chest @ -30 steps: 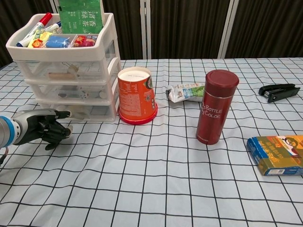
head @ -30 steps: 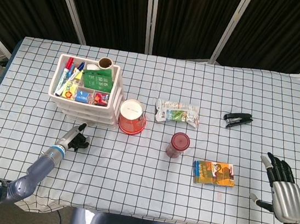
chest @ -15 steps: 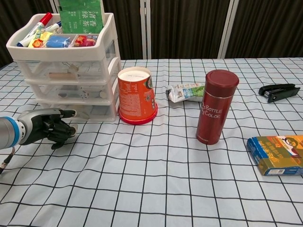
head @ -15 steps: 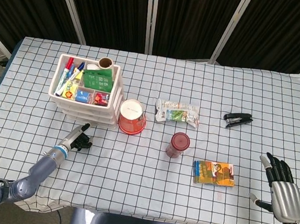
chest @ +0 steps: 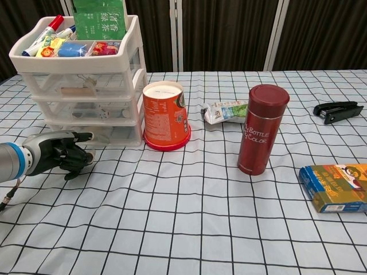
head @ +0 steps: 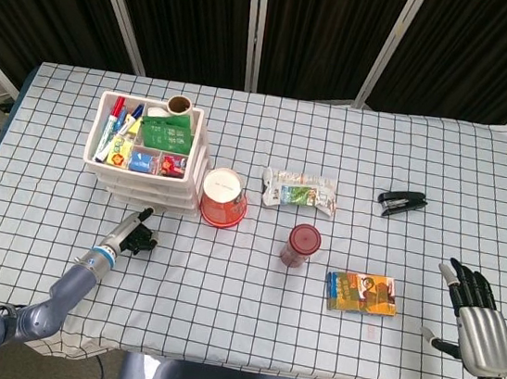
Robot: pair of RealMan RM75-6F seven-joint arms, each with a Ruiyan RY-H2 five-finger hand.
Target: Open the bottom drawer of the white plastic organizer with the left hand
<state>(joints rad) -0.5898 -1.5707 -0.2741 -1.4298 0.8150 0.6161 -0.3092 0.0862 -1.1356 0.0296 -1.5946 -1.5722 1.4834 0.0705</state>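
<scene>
The white plastic organizer (head: 146, 152) (chest: 80, 80) stands at the table's back left, its open top tray full of pens and packets. Its three clear drawers are pushed in, and the bottom drawer (chest: 109, 134) sits level with the table. My left hand (head: 133, 234) (chest: 57, 154) lies on the cloth just in front of that drawer. Most of its fingers are curled under and one points at the drawer front; it holds nothing. My right hand (head: 473, 312) hovers at the table's near right edge with its fingers spread and empty.
An upturned orange paper cup (head: 223, 197) (chest: 166, 116) stands right beside the organizer. A dark red bottle (head: 302, 245) (chest: 262, 129), a snack packet (head: 300, 192), a black stapler (head: 402, 203) and a colourful box (head: 362, 293) lie further right.
My left hand has slid a little forward and right, closer to the bottom drawer's front. The drawers stay pushed in and my right hand has barely moved.
</scene>
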